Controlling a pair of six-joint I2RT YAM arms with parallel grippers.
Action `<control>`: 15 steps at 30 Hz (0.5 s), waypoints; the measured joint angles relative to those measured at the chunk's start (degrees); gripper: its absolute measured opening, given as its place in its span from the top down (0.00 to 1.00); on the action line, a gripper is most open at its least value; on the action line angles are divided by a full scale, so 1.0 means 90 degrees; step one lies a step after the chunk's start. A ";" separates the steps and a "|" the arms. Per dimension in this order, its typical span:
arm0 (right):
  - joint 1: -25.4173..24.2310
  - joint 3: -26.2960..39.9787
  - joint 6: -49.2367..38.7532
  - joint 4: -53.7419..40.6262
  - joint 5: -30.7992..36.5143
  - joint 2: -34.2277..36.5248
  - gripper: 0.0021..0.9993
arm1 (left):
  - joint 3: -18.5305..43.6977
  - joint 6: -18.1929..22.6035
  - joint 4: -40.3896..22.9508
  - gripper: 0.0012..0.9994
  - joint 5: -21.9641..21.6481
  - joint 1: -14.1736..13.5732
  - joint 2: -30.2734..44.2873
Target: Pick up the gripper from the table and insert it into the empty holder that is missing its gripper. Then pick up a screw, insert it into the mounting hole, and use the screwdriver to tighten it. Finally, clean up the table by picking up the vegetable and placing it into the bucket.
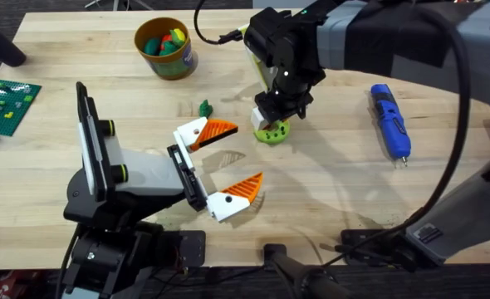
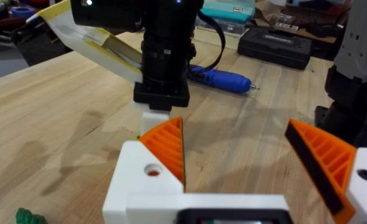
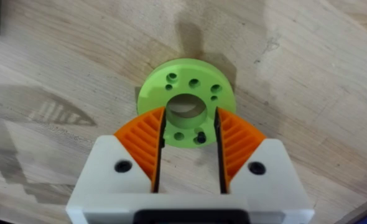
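The right end effector (image 1: 271,119) hangs straight down over the lime-green disc (image 3: 186,109) near the middle of the desk (image 1: 328,199), its orange pads (image 3: 145,144) set narrowly apart, one on each side of the disc's near part; I cannot tell whether they press it. The left end effector (image 1: 228,158) waits spread wide and empty, nearer the camera.

By my judgement the task is at an early stage. The screwdriver (image 1: 390,121) lies untouched on the right, the vegetable (image 1: 204,107) sits loose just left of the disc, and the bucket (image 1: 166,47) stands at the far left-centre with toy pieces in it.

The right wrist view reveals the disc's small holes and central bore. The left wrist view shows the screwdriver (image 2: 224,79) lying behind the right arm.
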 joint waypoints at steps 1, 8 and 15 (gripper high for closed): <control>0.0000 0.0000 -0.0003 -0.0005 0.0001 0.0000 0.56 | 0.0000 -0.0003 0.0013 0.02 -0.0001 0.0000 0.0003; -0.0005 0.0000 -0.0009 -0.0015 0.0001 0.0000 0.56 | -0.0001 -0.0004 0.0014 0.02 -0.0002 0.0000 0.0004; -0.0050 0.0102 -0.0109 -0.0287 0.0002 -0.0002 0.56 | 0.0000 -0.0004 0.0014 0.02 -0.0002 0.0000 0.0004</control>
